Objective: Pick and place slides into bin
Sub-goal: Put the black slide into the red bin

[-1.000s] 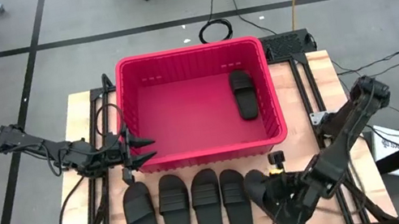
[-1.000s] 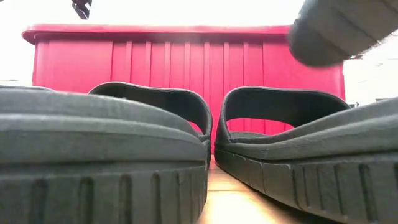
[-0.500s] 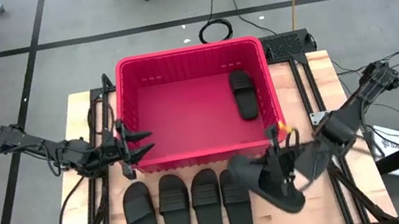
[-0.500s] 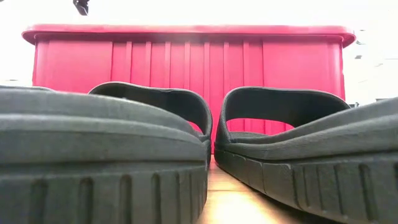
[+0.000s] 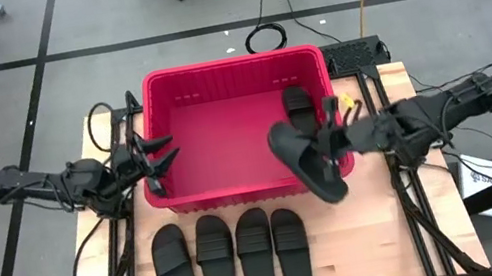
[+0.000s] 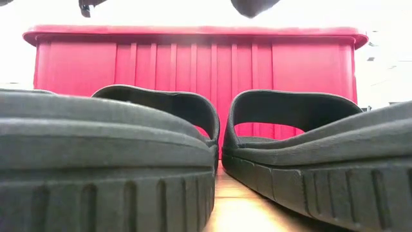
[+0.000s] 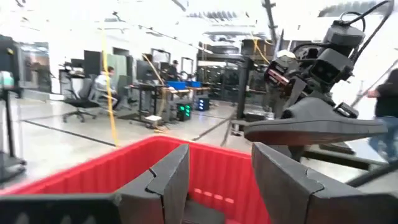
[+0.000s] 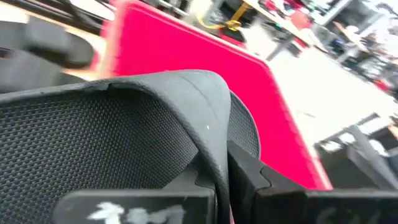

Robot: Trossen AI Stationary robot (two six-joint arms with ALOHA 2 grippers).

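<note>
The red bin (image 5: 252,183) stands at the table's middle, with one black slide (image 5: 298,105) lying flat inside at its far right. My right gripper (image 5: 332,138) is shut on another slide (image 5: 306,160), held above the bin's near right corner. This slide also shows in the left wrist view (image 7: 317,127) and at the top of the low view (image 6: 254,6). Several more slides (image 5: 232,257) lie in a row, soles down, on the table in front of the bin. My left gripper (image 5: 156,159) is open and empty above the bin's left rim (image 7: 93,177). My right gripper pinches the slide at its side by the strap (image 8: 208,146) between its two fingers (image 8: 261,180). The fingers come nearly level from the table's right. The slide is lifted clear, tilted, part over the bin's near right corner and part over the table.
The row of slides fills the table's near left and middle (image 6: 154,148), and bare wood shows at the near right (image 5: 375,237). A black mount (image 5: 353,53) sits beyond the bin's far right corner. Cables run along both table sides.
My right gripper has lifted the slide from the table's near right, raising it and carrying it toward the far edge to the bin's near right corner; the slide has turned and tilted. My left gripper has drawn a little toward the far edge, along the bin's left wall.
</note>
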